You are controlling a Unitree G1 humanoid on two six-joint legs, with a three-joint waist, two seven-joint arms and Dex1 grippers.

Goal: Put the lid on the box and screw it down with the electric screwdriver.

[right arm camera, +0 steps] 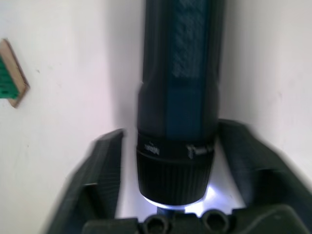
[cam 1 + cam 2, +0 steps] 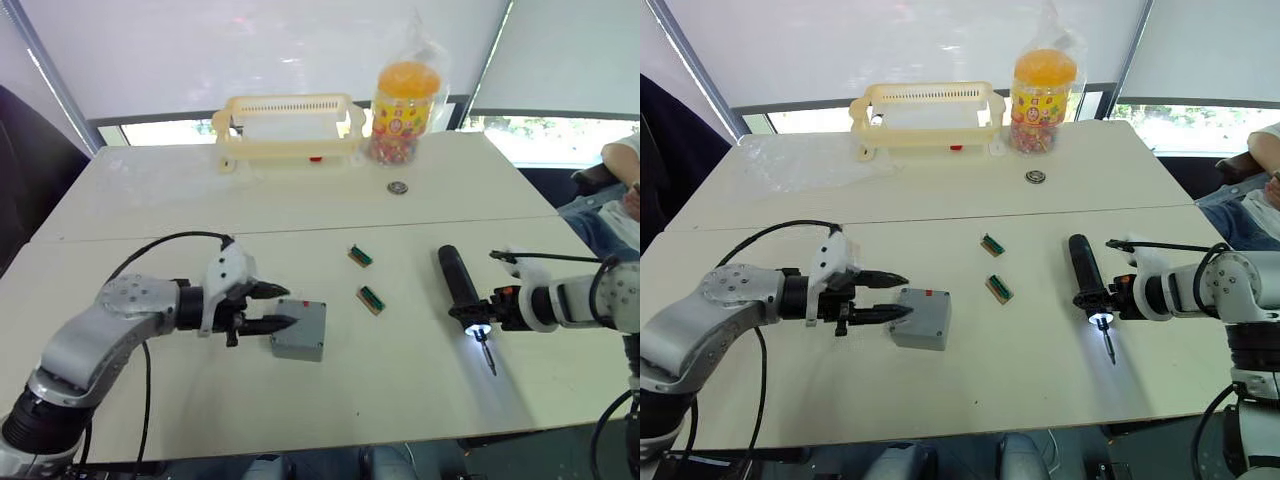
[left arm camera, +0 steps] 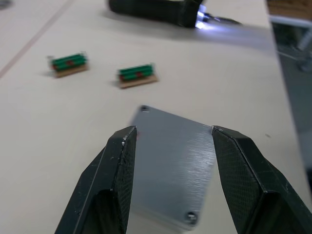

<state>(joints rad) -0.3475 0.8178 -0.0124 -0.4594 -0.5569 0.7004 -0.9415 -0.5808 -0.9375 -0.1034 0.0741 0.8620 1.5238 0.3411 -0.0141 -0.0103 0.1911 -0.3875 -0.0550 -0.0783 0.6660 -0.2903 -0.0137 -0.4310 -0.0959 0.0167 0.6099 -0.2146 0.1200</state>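
**A:** ok so where's everything sitting right now?

**B:** the box [image 2: 299, 329] is on the bench [image 2: 150, 190], front-left-ish, with the lid [image 3: 173, 165] already lying on top of it. You can see a screw in the near corner and a hole in the far one from the left wrist cam.

**A:** and the left end effector [image 2: 276, 307]?

**B:** partly open, fingers [image 3: 117, 165] above the left edge of the box.

**A:** screwdriver?

**B:** the electric screwdriver [image 2: 461, 284] is over on the right side of the bench, bit pointing toward the robot, light at its nose is on. The right end effector [image 2: 487, 308] has its fingers around the collar end of it; they're opening around the barrel, one each side.

**A:** anything else lying around?

**B:** two little green connector pieces [image 2: 366, 277] between box and screwdriver, a cream basket [image 2: 288, 128] and an orange-lidded candy jar [image 2: 405, 110] at the back, plus a small round metal thing [image 2: 398, 187] near the jar.
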